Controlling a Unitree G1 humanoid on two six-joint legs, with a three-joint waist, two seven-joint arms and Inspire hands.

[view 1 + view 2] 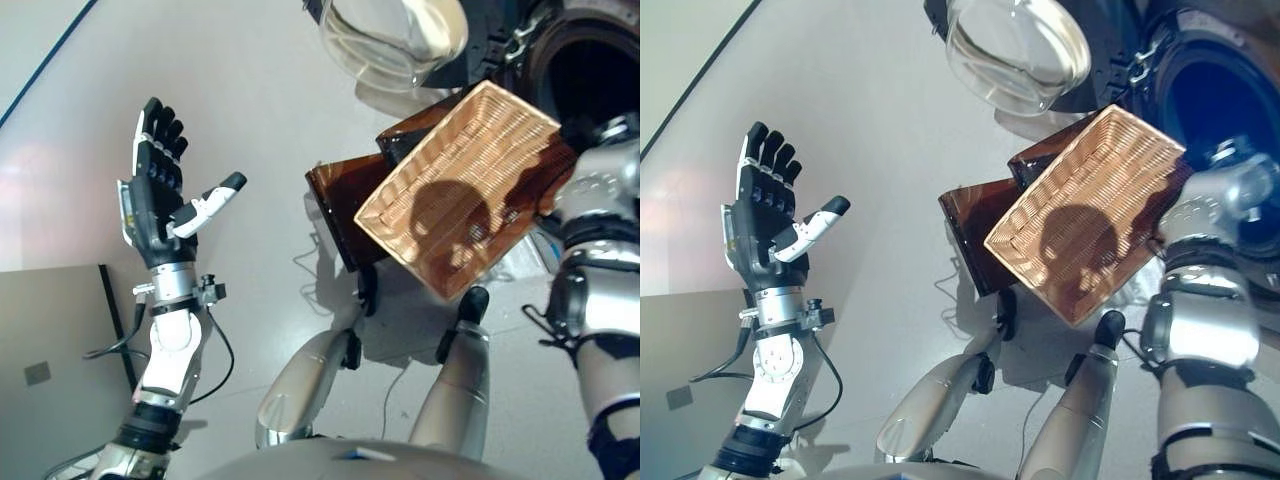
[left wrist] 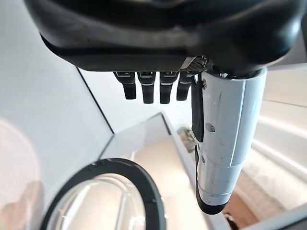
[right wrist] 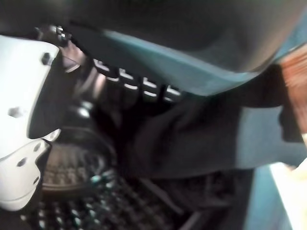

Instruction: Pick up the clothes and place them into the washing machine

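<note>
In the right wrist view a dark teal garment (image 3: pixel 192 139) hangs right against my right hand (image 3: pixel 24 120), inside the washing machine's drum, whose perforated metal wall (image 3: pixel 72 167) shows beneath it. From the head camera, my right arm reaches into the round drum opening (image 1: pixel 590 70) at the top right, and the hand itself is hidden there. The wicker basket (image 1: pixel 470 190) below the opening is empty. My left hand (image 1: pixel 155 190) is raised far to the left, open, holding nothing.
The machine's glass door (image 1: pixel 395 40) stands swung open at the top centre; its dark ring (image 2: pixel 120 191) also shows past my left hand. The basket rests tilted on a brown stand (image 1: pixel 340 215). A grey box (image 1: pixel 50 340) sits at the lower left.
</note>
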